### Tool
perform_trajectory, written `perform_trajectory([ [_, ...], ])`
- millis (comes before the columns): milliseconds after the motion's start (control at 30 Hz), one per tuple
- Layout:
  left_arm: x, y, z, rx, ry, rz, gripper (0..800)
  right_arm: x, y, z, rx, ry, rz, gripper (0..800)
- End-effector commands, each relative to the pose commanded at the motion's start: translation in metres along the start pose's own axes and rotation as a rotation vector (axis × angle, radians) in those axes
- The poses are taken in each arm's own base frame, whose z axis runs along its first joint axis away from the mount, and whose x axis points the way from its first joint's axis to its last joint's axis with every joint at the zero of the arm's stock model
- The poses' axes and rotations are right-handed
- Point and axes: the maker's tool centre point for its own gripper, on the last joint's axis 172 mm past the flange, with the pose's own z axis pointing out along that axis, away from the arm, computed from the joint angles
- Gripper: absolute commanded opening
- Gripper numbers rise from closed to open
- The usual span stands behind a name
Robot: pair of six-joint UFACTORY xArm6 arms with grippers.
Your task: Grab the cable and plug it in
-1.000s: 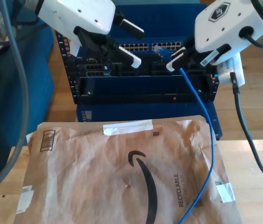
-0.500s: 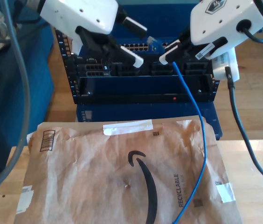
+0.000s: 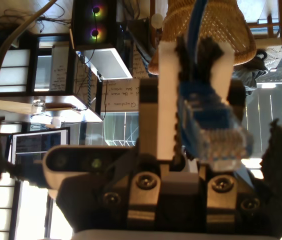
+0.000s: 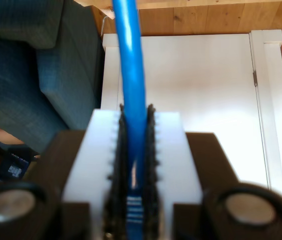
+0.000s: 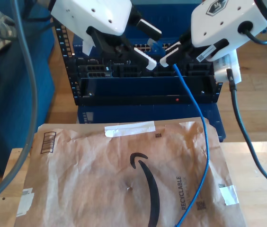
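Blue cable [image 5: 204, 142] is clamped near one end in my second gripper [image 5: 169, 53], upper right of centre in the exterior view. Second wrist view confirms it: white fingers [image 4: 98, 150] and ribbed black pads are shut tight on the cable [image 4: 131, 65], no gap either side.

Short stub sticks out past the jaws and ends in the translucent blue plug [image 3: 213, 130]. First wrist view looks at it head-on, contacts end facing the camera, held between the second gripper's two white fingers.

Rest of the cable hangs from the gripper, runs down across the brown paper mailer [image 5: 124, 179] and leaves at the bottom edge of the exterior view, right of centre. The far end is out of frame.

My first gripper [image 5: 156, 48] is upper centre in the exterior view, facing the second one, jaws spread wide with nothing gripped. The plug tip sits about between its two fingers. Can't tell if it touches either.

Behind both grippers is a dark rack switch [image 5: 143, 90] with rows of ports, above the mailer. The mailer lies flat on the wooden tabletop [image 5: 261, 189]. A thick dark grey cable [image 5: 247, 137] drops from the second arm down the exterior view's right side.
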Motion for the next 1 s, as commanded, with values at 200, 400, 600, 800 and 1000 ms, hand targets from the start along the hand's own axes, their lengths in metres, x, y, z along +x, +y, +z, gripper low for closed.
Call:
perform_trajectory([
  [200, 0.0001, 0.0015, -0.0020, -0.009, 0.002, -0.002, 632, 0.0021, 0.0004, 0.0014, -0.003, 0.003, 0.003, 2],
  [400, 0.0019, 0.0010, -0.0016, -0.006, 0.006, -0.004, 572, 0.0022, 0.0006, 0.0019, -0.004, 0.002, 0.004, 2],
  [600, 0.0025, 0.0019, -0.0010, -0.007, 0.008, -0.003, 502, 0.0018, 0.0008, 0.0014, -0.003, 0.001, 0.003, 2],
  [800, 0.0031, 0.0025, -0.0025, -0.012, 0.009, -0.006, 455, 0.0014, 0.0011, 0.0008, -0.002, 0.001, 0.002, 2],
  [1000, 0.0048, 0.0026, -0.0023, -0.012, 0.010, -0.008, 383, 0.0017, 0.0009, 0.0000, 0.000, 0.002, 0.002, 2],
])
